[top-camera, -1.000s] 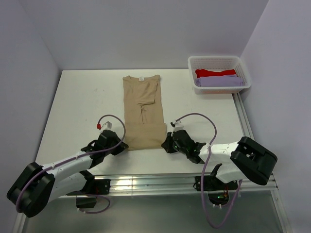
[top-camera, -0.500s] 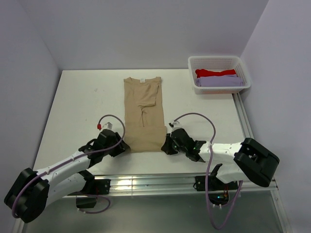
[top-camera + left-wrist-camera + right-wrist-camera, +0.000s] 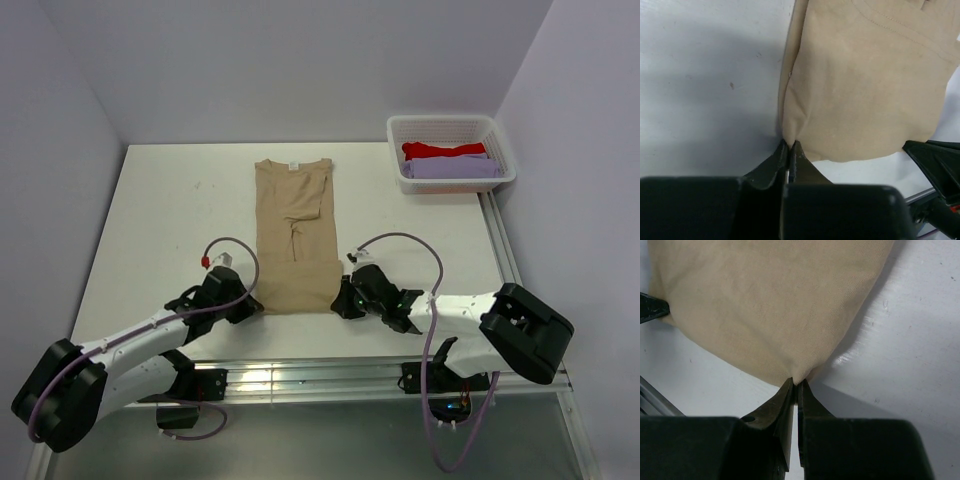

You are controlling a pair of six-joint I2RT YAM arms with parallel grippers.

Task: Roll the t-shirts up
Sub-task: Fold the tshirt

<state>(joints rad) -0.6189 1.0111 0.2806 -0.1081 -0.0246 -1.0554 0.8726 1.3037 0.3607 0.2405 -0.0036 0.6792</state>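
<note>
The tan t-shirt [image 3: 293, 232] lies folded into a long narrow strip on the white table, its collar and white neck label at the far end. My left gripper [image 3: 255, 304] is shut on the shirt's near-left hem corner [image 3: 790, 137]. My right gripper [image 3: 340, 304] is shut on the near-right hem corner [image 3: 797, 380]. Both pinch the cloth just off the table surface, and the hem is drawn taut between them. The red t-shirt [image 3: 444, 149] and the lavender t-shirt [image 3: 452, 167] lie folded in the basket.
A white mesh basket [image 3: 451, 127] stands at the table's far right corner. A metal rail [image 3: 300, 375] runs along the near table edge below both arms. The right gripper's black fingers [image 3: 935, 160] show at the right edge of the left wrist view.
Both grippers edged slightly back at the hem corners over the last second. The near hem now sits a little closer to the table's edge. The rest of the shirt has slid slightly the same way.
</note>
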